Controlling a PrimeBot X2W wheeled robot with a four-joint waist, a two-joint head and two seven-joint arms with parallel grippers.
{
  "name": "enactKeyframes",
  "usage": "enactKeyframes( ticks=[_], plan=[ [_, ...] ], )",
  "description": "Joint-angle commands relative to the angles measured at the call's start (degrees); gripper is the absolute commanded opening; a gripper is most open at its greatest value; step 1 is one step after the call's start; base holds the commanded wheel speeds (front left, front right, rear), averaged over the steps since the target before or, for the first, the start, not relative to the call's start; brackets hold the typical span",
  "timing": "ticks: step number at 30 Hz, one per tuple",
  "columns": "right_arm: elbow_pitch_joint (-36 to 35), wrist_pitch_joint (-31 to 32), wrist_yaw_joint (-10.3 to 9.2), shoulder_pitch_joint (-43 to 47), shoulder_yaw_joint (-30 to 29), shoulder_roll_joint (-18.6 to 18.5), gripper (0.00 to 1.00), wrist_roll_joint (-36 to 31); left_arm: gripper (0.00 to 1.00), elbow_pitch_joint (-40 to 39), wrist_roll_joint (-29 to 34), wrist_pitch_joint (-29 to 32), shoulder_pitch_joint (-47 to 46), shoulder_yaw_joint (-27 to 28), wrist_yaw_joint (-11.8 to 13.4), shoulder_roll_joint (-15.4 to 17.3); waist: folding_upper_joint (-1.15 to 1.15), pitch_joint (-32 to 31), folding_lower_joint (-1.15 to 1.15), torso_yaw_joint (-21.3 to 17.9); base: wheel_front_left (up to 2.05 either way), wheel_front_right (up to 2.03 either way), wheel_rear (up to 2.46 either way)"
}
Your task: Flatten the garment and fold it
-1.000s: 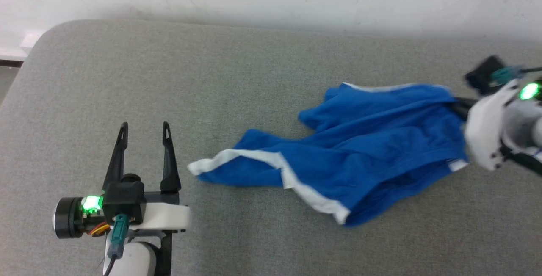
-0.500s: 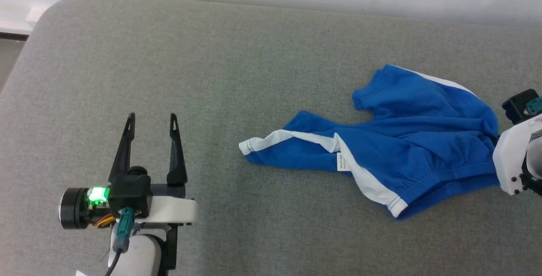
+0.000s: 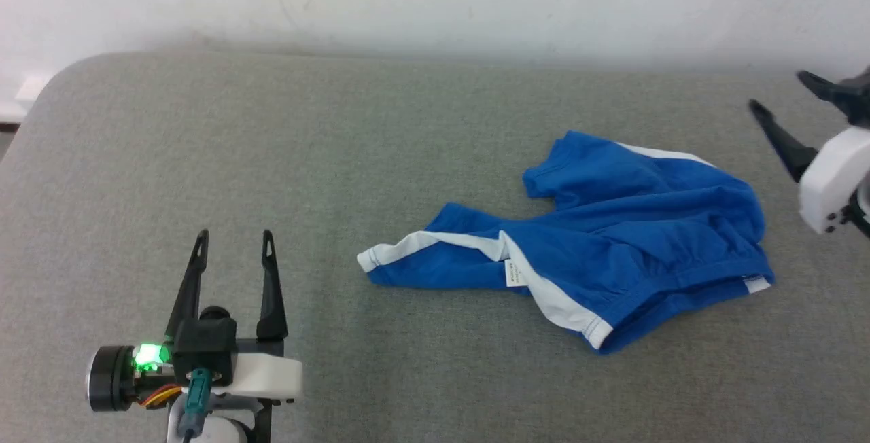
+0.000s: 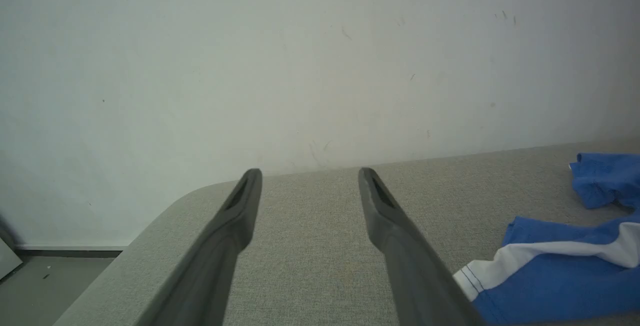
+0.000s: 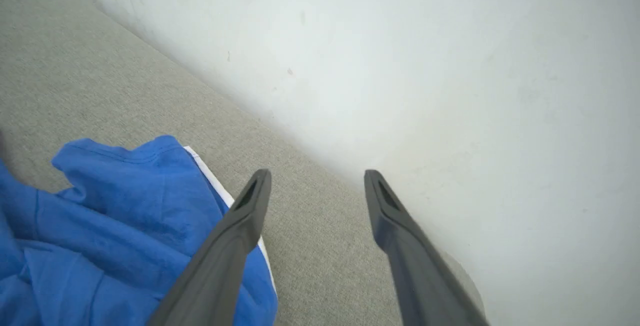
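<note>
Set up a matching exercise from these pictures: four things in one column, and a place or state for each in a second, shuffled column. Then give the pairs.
1. shorts
2. left pincer
3. right pincer
4. wall

A. open, at the head view's right edge, clear of the cloth
B. white, behind the grey cushion
C. crumpled, lying loose on the grey cushion
D. open, at the head view's lower left, apart from the cloth

Pairs: 1-C, 2-D, 3-A, 4-B.

The left hand (image 4: 310, 174) gapes empty over the grey cushion (image 4: 310, 266), near the garment (image 4: 550, 291).
</note>
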Motion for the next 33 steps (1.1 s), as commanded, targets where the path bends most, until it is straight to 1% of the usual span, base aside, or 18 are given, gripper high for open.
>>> enactKeyframes(
  ticks=[1,3,5,7,10,12,13,15,17,19,22,27,33],
  plan=[
    [-2.69,-0.26,-0.05,1.31,-0.92,0.01,1.0,-0.97,1.0,0.21,0.37,-0.27,0.9,0.23,0.46,0.28,0.0,-1.65,0.01,-1.66,0.0,0.0,0.0],
    [-7.79,-0.29,-0.05,3.86,-2.59,-0.76,1.0,-2.01,1.0,0.31,0.37,-0.27,1.3,0.13,0.46,0.28,0.0,-2.07,0.01,-1.95,0.0,0.0,0.0],
    [-13.51,0.1,-0.05,7.49,-2.64,-1.6,1.0,-1.93,1.0,0.46,0.29,-0.27,1.61,0.09,0.37,0.35,0.0,-2.43,0.01,-2.19,0.0,0.0,0.0],
    [-19.83,2.52,-0.05,10.98,-1.96,-2.88,1.0,-0.78,1.0,0.57,0.22,-0.27,1.82,0.11,0.26,0.46,0.0,-2.7,0.01,-2.35,0.0,0.0,0.0],
    [-29.38,8.46,-0.05,15.45,-0.42,-5.48,1.0,2.28,1.0,0.62,0.21,-0.27,2.06,0.19,0.24,0.58,0.0,-2.81,0.01,-2.7,0.0,0.0,0.0],
    [-35.03,14.12,-0.05,18.3,1.11,-7.2,1.0,6.18,1.0,0.68,0.24,-0.27,2.14,0.15,0.21,0.61,0.0,-2.84,0.01,-2.84,0.0,0.0,0.0],
    [-35.03,14.12,-0.05,18.3,1.11,-7.2,1.0,6.18,1.0,0.68,0.24,-0.27,2.14,0.15,0.21,0.61,0.0,-2.84,0.01,-2.84,0.0,0.0,0.0],
    [-39.26,18.61,-0.05,20.16,1.67,-8.79,1.0,10.62,1.0,0.77,0.26,-0.27,2.11,0.02,0.14,0.59,0.0,-2.72,0.01,-2.85,0.0,0.0,0.0],
    [-42.19,22.63,-0.05,21.36,2.56,-10.25,1.0,13.16,1.0,0.92,0.3,-0.27,1.9,-0.17,0.05,0.51,0.0,-2.48,0.01,-2.71,0.0,0.0,0.0],
    [-43.55,24.18,-0.05,22.11,2.42,-10.9,1.0,14.39,1.0,1.09,0.31,-0.27,1.46,-0.47,-0.16,0.37,0.0,-2.02,0.01,-2.29,0.0,0.0,0.0],
    [-44.24,25.02,-0.05,22.74,2.44,-10.35,1.0,14.33,1.0,1.11,0.36,-0.27,0.86,-0.83,-0.3,0.17,0.0,-1.06,0.01,-1.62,0.0,0.0,0.0],
    [-42.23,25.15,-0.05,22.47,2.47,-6.7,1.0,13.61,1.0,1.28,0.23,-0.27,-0.24,-0.9,-0.43,0.0,0.0,0.78,0.01,-0.37,0.0,0.0,0.0],
    [-37.11,26.12,-0.05,20.08,3.66,-1.3,1.0,12.57,1.0,1.47,0.2,-0.27,-2.16,-1.11,-0.58,-0.51,0.0,3.46,0.01,1.22,0.0,0.0,0.0]
  ],
)
